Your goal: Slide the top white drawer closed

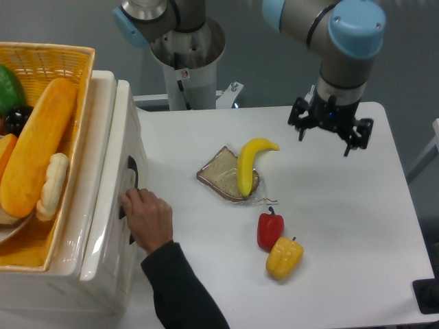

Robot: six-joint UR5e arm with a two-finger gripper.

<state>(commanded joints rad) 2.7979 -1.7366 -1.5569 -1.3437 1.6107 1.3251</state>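
A robot arm's gripper (331, 128) hangs above the far right part of a white table (343, 226), its black fingers spread apart and holding nothing. Far to the gripper's left, at the table's left edge, stands a glossy white cabinet whose top white drawer (127, 147) appears to sit flush, or nearly so, with the lower drawer front (116, 264); any remaining gap is too small to tell. A person's hand (148, 219), in a dark sleeve, reaches in from the bottom edge and rests on the black loop handles, covering most of them. A yellow wicker basket (48, 58) of toy food, including a long bread loaf (38, 147), sits on top of the cabinet. Between the gripper and the drawers lie a slice of bread (218, 177) with a banana (248, 164) across it; nearer the camera and below the gripper are a red pepper (270, 229) touching a yellow pepper (284, 257). The closing step seems either finished or not being done by the robot right now, since the gripper is well away from the drawer. If closing remains, the next move calls for crossing left past the food, waiting for the hand to clear, and pushing squarely on the drawer front.
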